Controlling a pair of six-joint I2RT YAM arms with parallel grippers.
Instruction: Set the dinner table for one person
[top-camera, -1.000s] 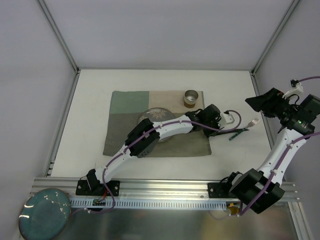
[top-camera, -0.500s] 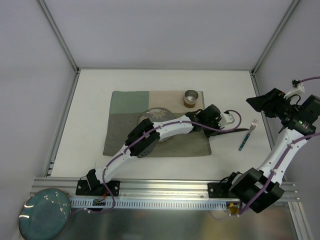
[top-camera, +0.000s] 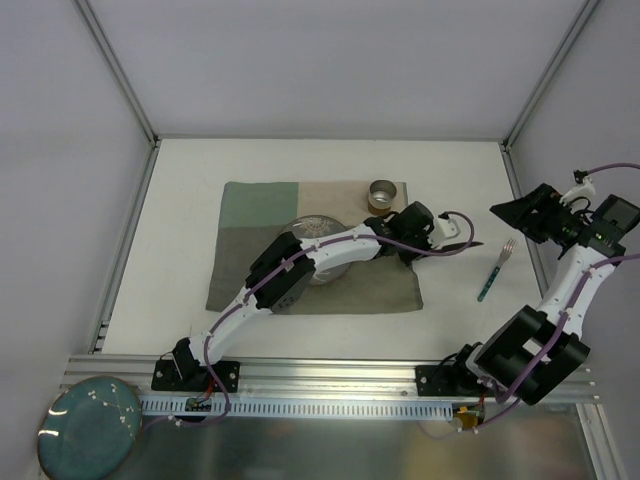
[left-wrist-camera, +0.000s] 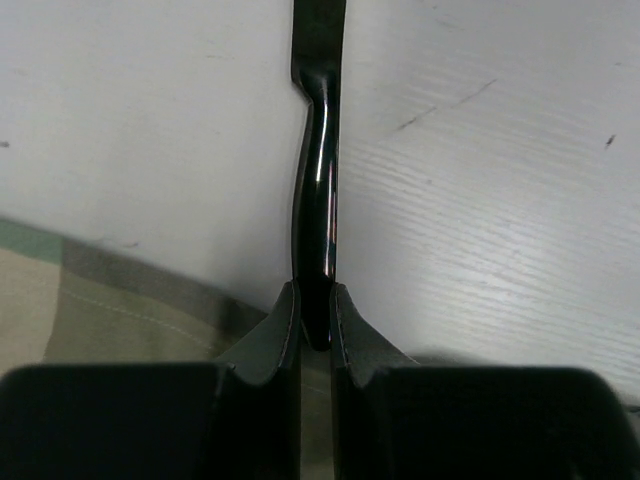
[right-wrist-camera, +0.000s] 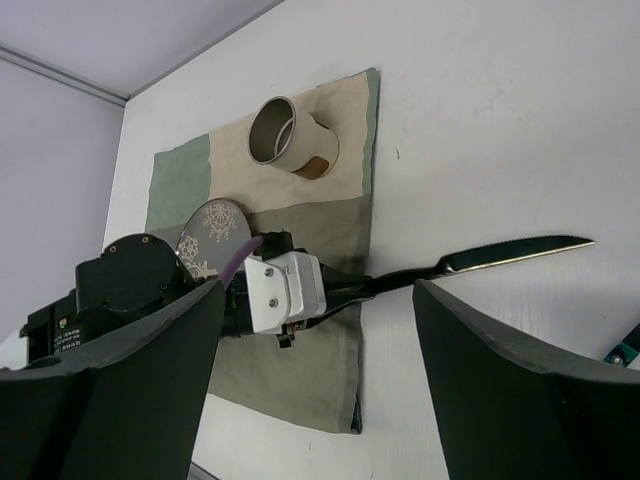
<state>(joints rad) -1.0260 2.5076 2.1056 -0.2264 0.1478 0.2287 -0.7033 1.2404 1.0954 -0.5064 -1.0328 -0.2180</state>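
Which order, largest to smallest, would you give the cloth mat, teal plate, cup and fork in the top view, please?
1. cloth mat
2. teal plate
3. fork and cup unranked: the fork is longer, the cup wider.

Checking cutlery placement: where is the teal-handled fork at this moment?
In the top view, the teal-handled metal fork lies on the white tabletop, right of the patchwork cloth mat.

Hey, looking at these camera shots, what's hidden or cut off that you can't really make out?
1. Left wrist view: the knife runs off the top edge, so its blade is unseen. Only the black handle in the left gripper shows.
2. Top view: the left arm covers most of the plate.
3. Right wrist view: the right edge cuts the fork down to a teal tip.
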